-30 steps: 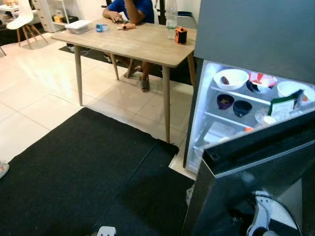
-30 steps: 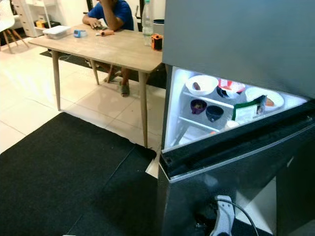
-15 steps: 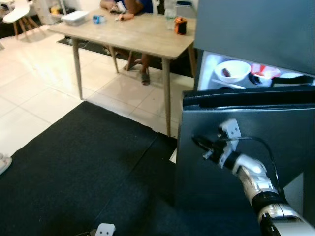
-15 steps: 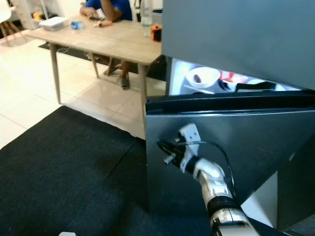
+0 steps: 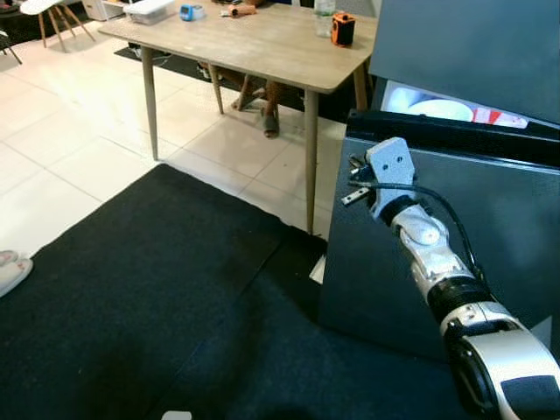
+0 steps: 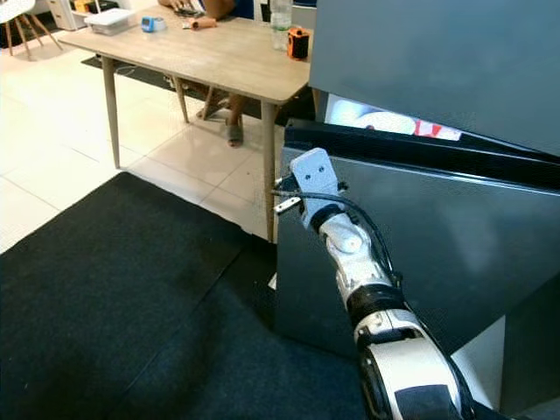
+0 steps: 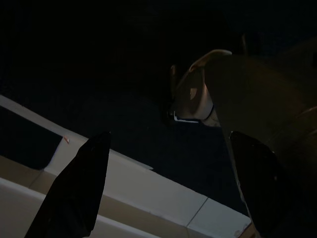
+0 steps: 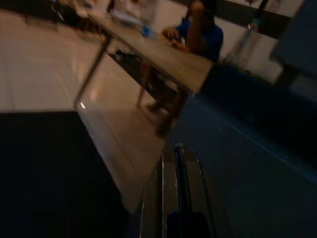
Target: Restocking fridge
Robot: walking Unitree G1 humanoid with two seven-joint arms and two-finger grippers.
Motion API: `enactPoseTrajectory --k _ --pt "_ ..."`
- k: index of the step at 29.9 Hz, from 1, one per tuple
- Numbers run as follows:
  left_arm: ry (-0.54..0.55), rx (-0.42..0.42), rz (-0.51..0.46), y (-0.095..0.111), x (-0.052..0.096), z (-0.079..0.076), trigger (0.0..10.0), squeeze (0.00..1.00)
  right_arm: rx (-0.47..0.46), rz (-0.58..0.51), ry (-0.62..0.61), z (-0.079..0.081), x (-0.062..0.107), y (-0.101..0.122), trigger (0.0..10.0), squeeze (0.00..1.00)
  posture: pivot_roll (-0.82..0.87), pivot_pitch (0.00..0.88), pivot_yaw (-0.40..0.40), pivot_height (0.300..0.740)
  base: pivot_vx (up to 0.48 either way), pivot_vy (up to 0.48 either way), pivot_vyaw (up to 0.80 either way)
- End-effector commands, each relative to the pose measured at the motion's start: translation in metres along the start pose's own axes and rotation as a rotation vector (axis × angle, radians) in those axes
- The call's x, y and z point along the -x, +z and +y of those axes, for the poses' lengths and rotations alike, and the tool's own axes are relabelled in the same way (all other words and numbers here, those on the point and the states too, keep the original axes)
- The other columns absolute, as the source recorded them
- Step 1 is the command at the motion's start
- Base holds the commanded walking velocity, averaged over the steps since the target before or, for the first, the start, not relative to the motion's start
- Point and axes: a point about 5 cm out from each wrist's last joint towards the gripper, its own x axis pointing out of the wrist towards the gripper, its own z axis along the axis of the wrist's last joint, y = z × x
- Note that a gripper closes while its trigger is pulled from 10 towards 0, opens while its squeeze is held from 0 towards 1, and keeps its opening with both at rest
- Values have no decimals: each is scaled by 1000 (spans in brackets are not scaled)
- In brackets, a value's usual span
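the fridge door (image 5: 490,254) is nearly shut now. half a second ago the gap showed more of the bright inside, and a second ago the door hung wide open with bowls on the shelves. now just a thin bright strip is left above the door's top edge, up past the hand, with a white bowl (image 5: 437,108) and a bit of red peeking out.

the right gripper (image 5: 355,182) is pressed against the front of the door, close to its upper corner. it has come higher on the door than it was half a second ago. in the right wrist view its two fingers (image 8: 171,198) lie flat together, closed on nothing, with the blue-grey door right beside them.

the left gripper (image 7: 163,193) hangs low in the dark. its fingers (image 7: 79,188) are spread apart over the black mat and pale floor.

out beyond the hand, away from the fridge, stands a wooden table (image 5: 262,52). an orange thing (image 5: 343,29) and a bottle (image 6: 280,10) stand on the table end nearest the hand. a person in a blue shirt (image 8: 200,34) sits at the far side.

a black mat (image 5: 149,297) covers the floor below the hand. the whole view has swung since before, so the camera moved too.
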Motion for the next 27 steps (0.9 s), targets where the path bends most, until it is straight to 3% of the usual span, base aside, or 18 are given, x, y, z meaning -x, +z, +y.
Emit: enactPoseTrajectory --k 1,2,5,9,13,14,15,17,18,20,21,22,24,27 --pt "-19 2 43 -11 1 -4 10000 0 24 87 42 8 15 -24 10000 0 -47 126 -27 740 0 0 0" --pt "-19 2 43 -11 1 -4 10000 0 24 87 42 8 15 -24 10000 0 -47 126 -27 740 0 0 0" --pt "-21 -6 40 -7 -1 -5 10000 0 -42 266 160 28 48 -67 10000 0 -70 123 -26 740 0 0 0" --pt "-22 -7 33 -3 -2 -6 10000 0 -87 357 176 36 67 -87 10000 0 -74 121 -28 740 0 0 0" --pt "-22 -16 11 6 -5 -10 10000 0 -124 731 229 64 141 -146 10000 0 -83 107 -26 740 0 0 0" --pt "-22 -17 12 6 -6 -11 10000 0 -132 855 242 73 170 -161 10000 0 -83 108 -27 740 0 0 0" --pt "-22 -17 12 6 -6 -11 10000 0 -132 855 242 73 170 -161 10000 0 -83 108 -27 740 0 0 0" --pt "-26 -23 18 5 -6 -12 10000 0 -149 1025 253 87 216 -178 10000 0 -76 107 -27 740 0 0 0" --pt "-26 -23 18 5 -6 -12 10000 0 -149 1025 253 87 216 -178 10000 0 -76 107 -27 740 0 0 0" --pt "-42 -50 32 3 -6 -14 10000 0 -207 1153 230 98 259 -187 10000 0 -76 107 -27 740 0 0 0" --pt "-42 -50 32 3 -6 -14 10000 0 -207 1153 230 98 259 -187 10000 0 -76 107 -27 740 0 0 0" --pt "-48 -59 38 1 -5 -14 10000 0 -231 1214 212 102 279 -190 10000 0 -76 105 -23 740 247 0 0" --pt "-47 -71 50 -2 -4 -12 10000 0 -251 1279 200 106 302 -192 10000 0 -76 105 -23 740 266 0 0" --pt "-46 -74 55 -3 -4 -11 10000 0 -249 1310 198 106 313 -193 10000 0 -78 102 -20 740 282 0 0"
